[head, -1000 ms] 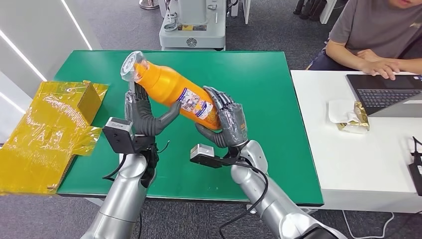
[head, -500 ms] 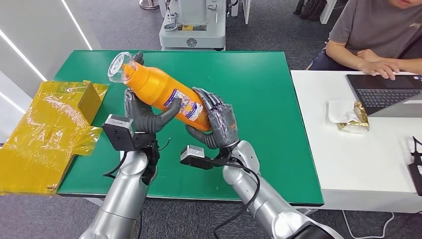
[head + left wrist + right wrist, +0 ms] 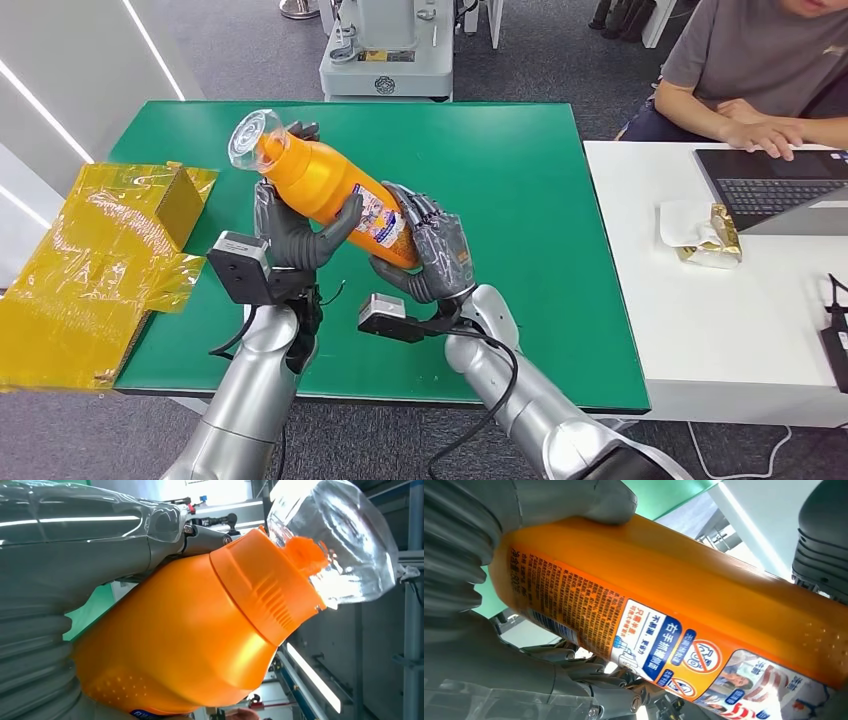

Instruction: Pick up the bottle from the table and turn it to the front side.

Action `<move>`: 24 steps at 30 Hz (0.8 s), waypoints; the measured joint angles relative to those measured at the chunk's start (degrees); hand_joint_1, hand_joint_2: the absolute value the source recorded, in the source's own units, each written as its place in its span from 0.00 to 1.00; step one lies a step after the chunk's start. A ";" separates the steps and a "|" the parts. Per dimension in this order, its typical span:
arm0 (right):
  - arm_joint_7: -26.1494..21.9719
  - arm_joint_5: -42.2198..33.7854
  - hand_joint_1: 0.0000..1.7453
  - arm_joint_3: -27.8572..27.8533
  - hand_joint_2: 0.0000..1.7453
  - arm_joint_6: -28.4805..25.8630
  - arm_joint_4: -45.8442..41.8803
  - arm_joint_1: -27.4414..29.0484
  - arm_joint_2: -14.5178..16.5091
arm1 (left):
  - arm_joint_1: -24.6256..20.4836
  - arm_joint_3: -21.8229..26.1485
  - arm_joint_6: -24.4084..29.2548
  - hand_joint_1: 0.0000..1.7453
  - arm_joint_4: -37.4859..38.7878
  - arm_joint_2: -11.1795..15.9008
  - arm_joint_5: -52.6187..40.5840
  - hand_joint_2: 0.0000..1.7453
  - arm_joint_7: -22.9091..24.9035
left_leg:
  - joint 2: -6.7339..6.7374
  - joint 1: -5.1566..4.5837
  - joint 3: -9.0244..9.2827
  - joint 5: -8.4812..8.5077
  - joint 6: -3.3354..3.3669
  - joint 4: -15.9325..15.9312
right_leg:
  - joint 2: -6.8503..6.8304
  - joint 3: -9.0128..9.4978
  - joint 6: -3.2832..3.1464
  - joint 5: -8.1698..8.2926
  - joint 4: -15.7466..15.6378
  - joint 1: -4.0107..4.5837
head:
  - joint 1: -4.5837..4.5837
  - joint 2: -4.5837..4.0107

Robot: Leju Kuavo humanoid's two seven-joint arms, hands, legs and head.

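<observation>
Fingers [image 3: 300, 215] of both hands clasp orange bottle [image 3: 330, 185] above green table [image 3: 520, 180]

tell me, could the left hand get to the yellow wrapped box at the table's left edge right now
Probably not as things stand. The left hand is busy gripping the orange bottle together with the right hand. The yellow wrapped box lies close beside it with bare green table between, so only the bottle holds it back.

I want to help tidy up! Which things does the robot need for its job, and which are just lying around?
Needed for the job:
orange bottle
left robot hand
right robot hand
green table

Just lying around:
yellow wrapping
laptop
gold packet
</observation>
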 joint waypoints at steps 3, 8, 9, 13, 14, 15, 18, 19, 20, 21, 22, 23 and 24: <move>0.03 1.17 1.00 -0.90 1.00 0.01 0.24 0.05 0.00 | 0.01 -0.44 -0.71 1.00 0.00 0.09 0.01 1.00 0.00 | 0.00 0.00 0.00 0.00 0.00 0.00 | 0.00 0.00 0.00 0.00 0.00 0.00 | 0.00 0.00; -0.14 2.24 1.00 -2.04 1.00 -0.01 0.28 0.57 0.00 | 0.00 -0.60 -0.86 1.00 0.01 0.14 -0.19 1.00 0.00 | 0.00 0.00 0.01 0.00 0.00 0.00 | 0.00 0.00 0.00 0.00 0.00 0.00 | 0.00 0.00; -0.18 2.30 1.00 -2.17 1.00 -0.01 0.28 0.67 0.00 | 0.00 -0.60 -0.86 1.00 0.01 0.14 -0.21 1.00 0.00 | 0.01 0.01 0.01 0.00 0.00 0.00 | 0.00 0.00 0.00 0.00 0.00 0.00 | 0.00 0.00; -0.29 2.36 1.00 -2.38 1.00 -0.01 0.28 0.93 0.00 | -0.01 -0.60 -0.86 1.00 0.01 0.14 -0.24 1.00 0.00 | 0.01 0.01 0.01 0.00 0.00 0.00 | 0.01 -0.01 0.00 0.00 0.00 0.00 | 0.00 0.00; -0.30 2.44 1.00 -2.45 1.00 -0.02 0.27 0.96 0.00 | -0.01 -0.60 -0.86 1.00 0.01 0.14 -0.24 1.00 0.00 | 0.01 0.01 0.01 0.00 0.00 0.00 | 0.01 -0.01 0.00 0.00 0.00 0.00 | 0.00 0.00; -0.31 2.55 1.00 -2.56 1.00 -0.02 0.26 0.99 0.00 | -0.01 -0.60 -0.88 1.00 0.01 0.14 -0.24 1.00 0.00 | 0.01 0.00 0.01 0.00 0.00 0.00 | 0.01 -0.01 0.00 0.00 0.00 0.00 | 0.00 0.00; -0.34 2.84 1.00 -2.96 1.00 -0.02 0.20 1.10 0.00 | -0.01 -0.62 -0.92 1.00 0.01 0.13 -0.24 1.00 0.00 | 0.01 0.00 0.01 0.00 0.00 0.00 | 0.01 -0.01 0.00 0.00 0.00 0.00 | 0.00 0.00; -0.36 2.89 1.00 -3.07 1.00 -0.02 0.19 1.13 0.00 | -0.01 -0.62 -0.93 1.00 0.01 0.13 -0.24 1.00 0.00 | 0.01 0.00 0.01 0.00 0.00 0.00 | 0.01 -0.01 0.00 0.00 0.00 0.00 | 0.00 0.00; -0.39 2.91 1.00 -3.18 1.00 -0.02 0.16 1.16 0.00 | -0.01 -0.62 -0.93 1.00 0.01 0.12 -0.24 1.00 0.00 | 0.01 0.00 0.02 0.00 0.00 0.00 | 0.01 -0.01 0.00 0.00 0.00 0.00 | 0.00 0.00; -0.42 2.90 1.00 -3.25 1.00 -0.02 0.13 1.20 0.00 | -0.01 -0.62 -0.94 1.00 0.01 0.11 -0.23 1.00 0.00 | 0.01 0.00 0.02 0.00 0.00 0.00 | 0.01 -0.01 0.00 0.00 0.00 0.00 | 0.00 0.00; -0.45 2.84 1.00 -3.28 1.00 -0.02 0.08 1.25 0.00 | -0.01 -0.62 -0.94 1.00 0.01 0.11 -0.22 1.00 0.00 | 0.01 0.00 0.02 0.00 0.00 0.00 | 0.01 -0.01 0.00 0.00 0.00 0.00 | 0.00 0.00; -0.46 2.68 1.00 -3.30 1.00 -0.02 -0.01 1.33 0.00 | -0.01 -0.63 -0.94 1.00 0.01 0.11 -0.22 1.00 0.00 | 0.01 0.00 0.02 0.00 0.00 0.00 | 0.01 -0.01 0.00 0.00 0.00 0.00 | 0.00 0.00; -0.48 2.51 1.00 -3.32 1.00 -0.02 -0.16 1.45 0.00 | -0.01 -0.63 -0.94 1.00 0.01 0.10 -0.22 1.00 0.00 | 0.01 0.00 0.02 0.00 0.00 0.00 | 0.01 -0.01 0.00 0.00 0.00 0.00 | 0.00 0.00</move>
